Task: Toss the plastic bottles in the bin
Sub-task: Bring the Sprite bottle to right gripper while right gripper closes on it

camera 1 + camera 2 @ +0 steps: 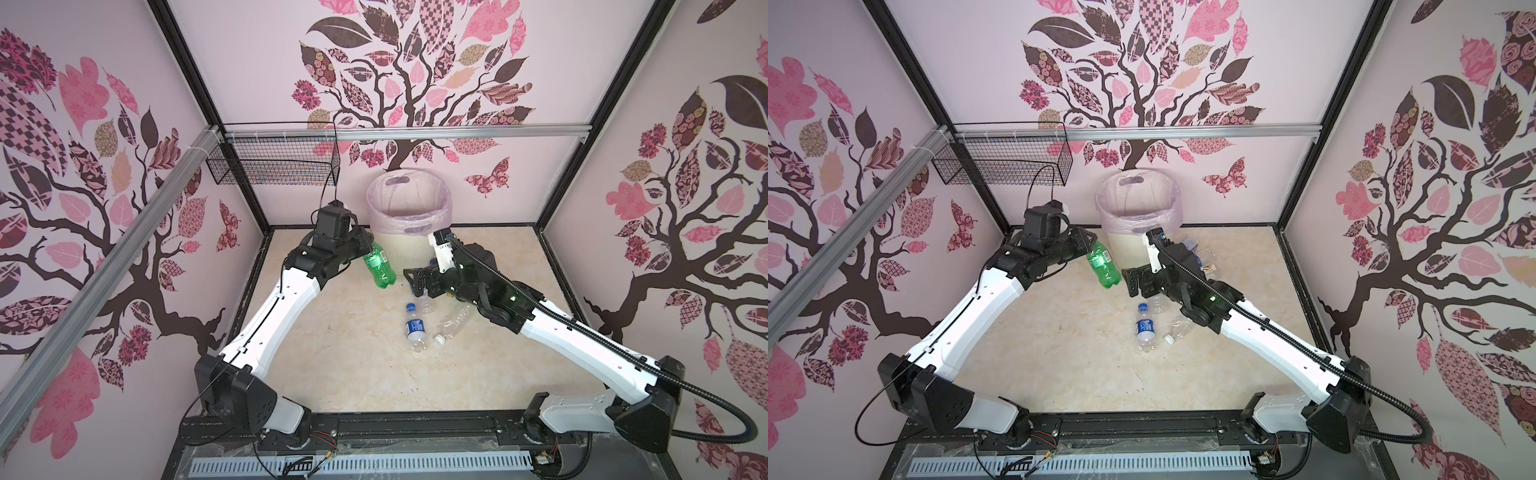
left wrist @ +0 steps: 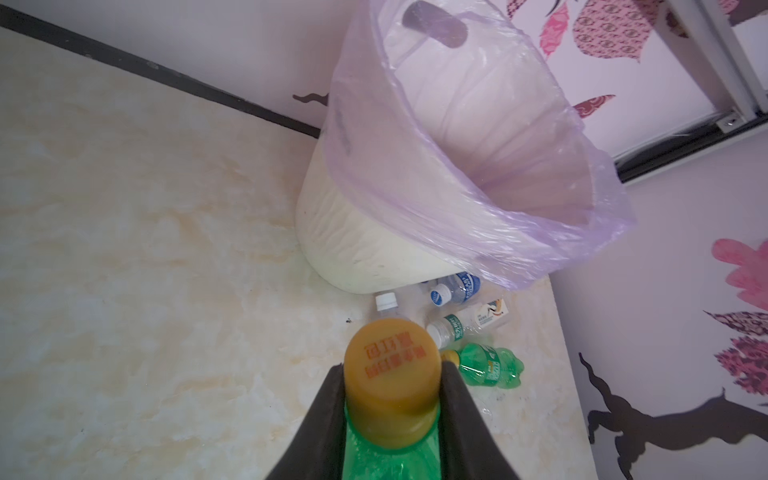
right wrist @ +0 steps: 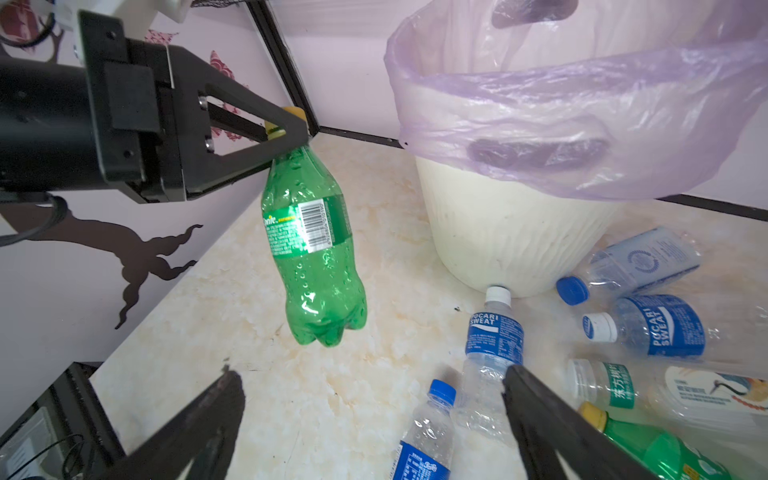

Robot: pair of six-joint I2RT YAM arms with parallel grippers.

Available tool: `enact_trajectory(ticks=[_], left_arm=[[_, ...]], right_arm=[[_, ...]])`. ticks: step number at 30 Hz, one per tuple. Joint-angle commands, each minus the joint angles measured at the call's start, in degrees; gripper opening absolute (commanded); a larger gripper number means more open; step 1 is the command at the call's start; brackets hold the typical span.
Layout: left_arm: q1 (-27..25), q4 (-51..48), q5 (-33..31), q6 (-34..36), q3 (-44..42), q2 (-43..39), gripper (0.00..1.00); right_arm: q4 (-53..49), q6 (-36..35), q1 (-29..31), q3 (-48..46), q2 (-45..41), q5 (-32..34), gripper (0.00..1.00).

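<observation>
A: Left gripper (image 2: 392, 368) clamped on green bottle (image 3: 309, 245) by its cap (image 2: 386, 353), and it's hanging clear above bare floor (image 3: 332, 395)!

B: And the bin (image 2: 353, 232)?

A: Just beside it, mouth open. Right gripper (image 3: 372, 376) spread wide, empty, over loose bottles (image 3: 494, 332) at the bin's foot.

- Both top views looked down from high at the front toward the back wall (image 1: 257, 50), sharing the whole counter (image 1: 332, 365) and the bin (image 1: 399, 249).
- The left wrist camera sat close behind the left end effector (image 2: 392, 374), facing the bin.
- The right wrist camera peered low past the right end effector (image 3: 372, 376) at the same bin.
</observation>
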Motion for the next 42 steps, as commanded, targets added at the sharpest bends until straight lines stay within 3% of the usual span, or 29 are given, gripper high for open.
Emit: enact_trajectory(ticks=[1, 16, 25, 34, 42], left_arm=[[-1.4, 0.0, 2.3, 1.8, 2.9, -2.5, 0.25], [-8.7, 3.2, 4.7, 0.2, 2.3, -5.3, 0.25], [-10.1, 5.2, 6.0, -1.3, 0.3, -5.8, 0.25], [-10.1, 4.9, 4.5, -1.1, -0.1, -5.7, 0.28], [-10.1, 3.3, 2.4, 0.8, 0.2, -5.9, 0.45]], right_arm=[[1.6, 0.3, -0.9, 1.9, 1.4, -4.0, 0.99], [5.5, 3.3, -1.0, 0.1, 4.0, -10.0, 0.96], [7.6, 3.8, -1.0, -0.7, 5.7, -11.4, 0.85], [7.9, 3.4, -1.0, -1.8, 4.4, -10.4, 0.65], [7.7, 3.2, -1.0, -1.9, 3.6, -8.7, 0.54]])
